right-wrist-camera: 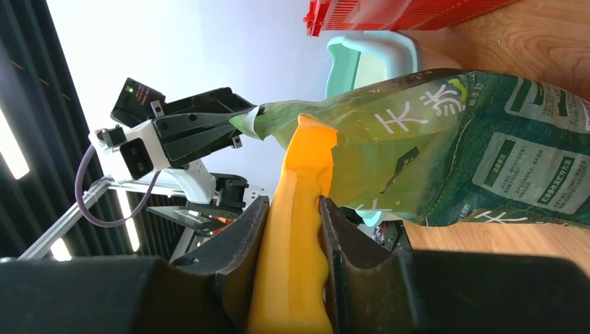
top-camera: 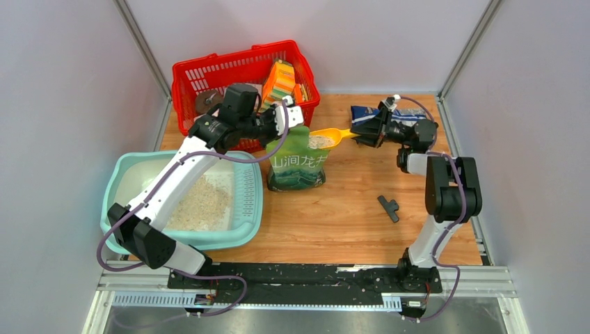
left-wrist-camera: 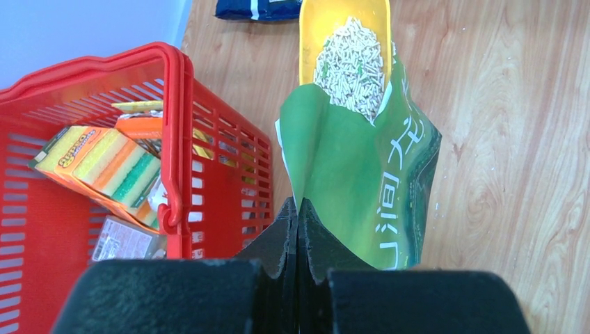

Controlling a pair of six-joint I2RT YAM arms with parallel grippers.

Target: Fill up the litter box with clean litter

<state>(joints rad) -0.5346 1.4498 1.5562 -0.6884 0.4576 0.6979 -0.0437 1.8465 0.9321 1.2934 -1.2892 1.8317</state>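
The pale teal litter box (top-camera: 252,209) sits at the left and holds a heap of beige litter (top-camera: 202,202). A green printed bag (top-camera: 298,167) stands right of it. My left gripper (top-camera: 291,115) is shut on the bag's top edge, as the left wrist view (left-wrist-camera: 298,205) shows. My right gripper (top-camera: 365,130) is shut on the handle of a yellow scoop (top-camera: 327,138). The scoop (left-wrist-camera: 341,28) is at the bag's (left-wrist-camera: 362,188) mouth with litter (left-wrist-camera: 351,66) in its bowl. In the right wrist view the fingers (right-wrist-camera: 243,233) clamp the handle (right-wrist-camera: 299,209).
A red mesh basket (top-camera: 202,76) with sponges stands at the back, behind the bag. A dark blue packet (top-camera: 365,111) lies behind my right gripper. A small black part (top-camera: 389,207) lies on the wooden table near the right arm.
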